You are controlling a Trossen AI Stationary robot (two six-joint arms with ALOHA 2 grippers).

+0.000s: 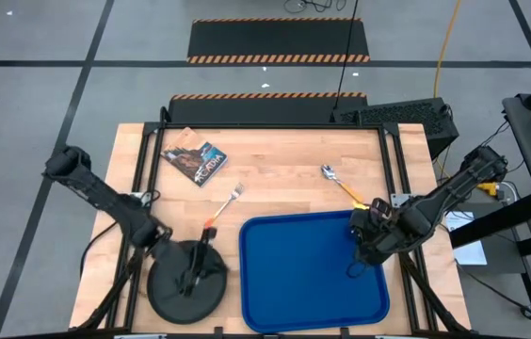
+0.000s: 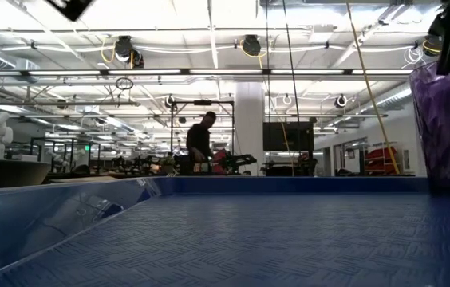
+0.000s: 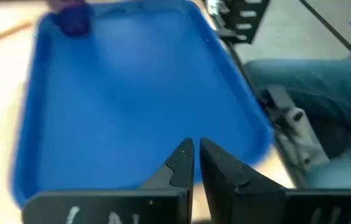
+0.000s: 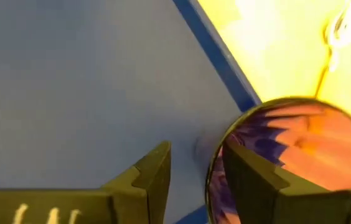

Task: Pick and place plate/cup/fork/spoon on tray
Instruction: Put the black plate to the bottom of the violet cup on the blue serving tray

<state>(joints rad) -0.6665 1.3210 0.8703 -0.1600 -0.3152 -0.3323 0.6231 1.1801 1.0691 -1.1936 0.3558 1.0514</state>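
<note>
The blue tray (image 1: 313, 273) lies at the table's near middle. The purple cup (image 4: 300, 155) stands upright on its base in the tray's far right corner and also shows in the low view (image 2: 448, 112). My right gripper (image 4: 194, 168) is open over the cup, one finger inside the mouth and one outside. The black plate (image 1: 167, 287) lies flat on the table left of the tray. My left gripper (image 1: 195, 271) is shut above the plate. The fork (image 1: 224, 207) and the spoon (image 1: 341, 185) lie flat on the table beyond the tray. My left gripper has its shut fingers (image 3: 182, 165) over the plate, but the plate is outside its wrist view, so I cannot tell whether they touch it. My right gripper comes from above. One finger (image 4: 250, 177) is inside the cup next to its rim (image 4: 216, 158), and I cannot tell whether it touches.
A printed card (image 1: 195, 162) lies at the table's far left. The fork's orange handle (image 1: 212, 223) ends close to the plate's far rim. A black frame runs along the table's edges. A person stands far off in the room (image 2: 201, 143).
</note>
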